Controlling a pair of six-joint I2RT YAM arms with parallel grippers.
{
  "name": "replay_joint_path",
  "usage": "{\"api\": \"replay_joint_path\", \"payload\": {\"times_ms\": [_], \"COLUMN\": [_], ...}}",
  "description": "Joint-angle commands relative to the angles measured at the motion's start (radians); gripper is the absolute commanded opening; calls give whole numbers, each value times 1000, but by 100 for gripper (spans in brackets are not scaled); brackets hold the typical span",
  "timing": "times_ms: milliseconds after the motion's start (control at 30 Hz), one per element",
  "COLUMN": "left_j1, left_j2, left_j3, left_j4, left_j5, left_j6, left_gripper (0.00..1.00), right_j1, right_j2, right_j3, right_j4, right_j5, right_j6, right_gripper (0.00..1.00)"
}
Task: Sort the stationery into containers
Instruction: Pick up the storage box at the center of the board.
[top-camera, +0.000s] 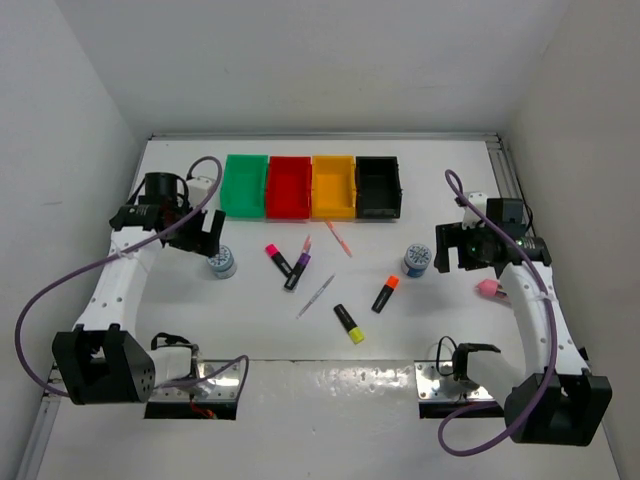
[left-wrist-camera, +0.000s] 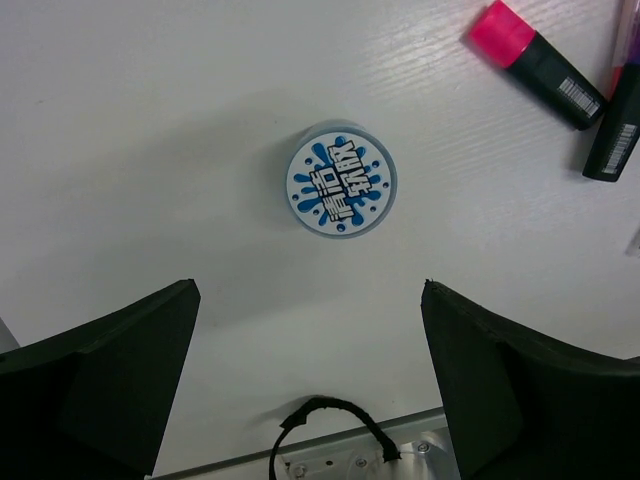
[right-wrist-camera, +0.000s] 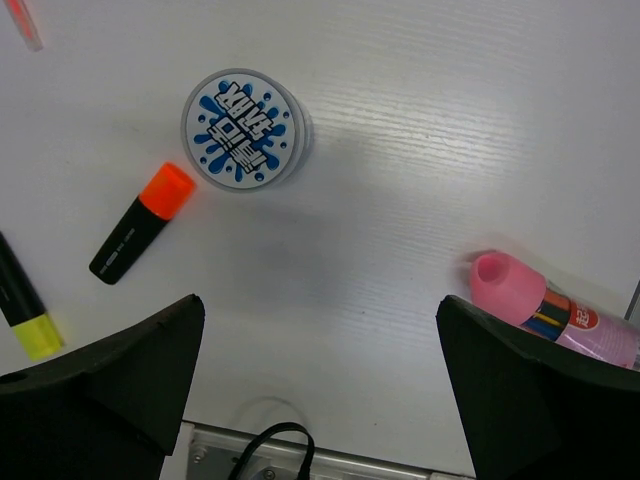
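- Top external view suggests the sorting is at its very beginning: the green bin (top-camera: 245, 186), red bin (top-camera: 288, 188), yellow-orange bin (top-camera: 334, 188) and black bin (top-camera: 378, 186) stand in one row at the far side of the worktop (top-camera: 260, 335), and no stationery is seen inside them.
- All the stationery lies loose in front of the bins. In the middle are the pink-capped highlighter (top-camera: 275, 253), purple-capped highlighter (top-camera: 296, 271), orange-capped highlighter (top-camera: 385, 294), yellow-capped highlighter (top-camera: 350, 324), grey pen (top-camera: 316, 296) and pink pen (top-camera: 339, 240). The left jar (top-camera: 222, 263), right jar (top-camera: 417, 259) and pink tube (top-camera: 490, 289) lie at the sides.
- The left hand (left-wrist-camera: 310, 292) hangs above the left jar, spread wide and holding nothing. In its wrist view the jar lies a little ahead of the fingertips, not between them.
- The right hand (right-wrist-camera: 320, 302) is also wide and empty. The right jar lies ahead and to the left, and the pink tube is just beside one finger.
- The step in hand is probably the approach to the left jar. The next move calls for bringing the left hand forward until the jar sits between the fingers, then lowering and closing. The jar is round, so an off-centre grip could let it slip out.
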Motion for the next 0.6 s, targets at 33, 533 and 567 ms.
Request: {"api": "replay_joint_path", "payload": {"times_ms": [33,533,567], "left_j1": [4,-69,-77], "left_j2": [38,230,239], "left_j3": [4,-10,-10], "left_j4": [16,102,107], "left_j5": [50,32,34], "left_j6": [93,119,122], "left_gripper": [98,94,94], "right_j1": [4,5,5], "right_j2": [16,69,74], "right_j3": [6,-21,-17], "right_j4": [3,32,29], "right_j5": [-3,15,14], "right_j6": [7,-13,-13], "right_gripper": [97,98,98]}}
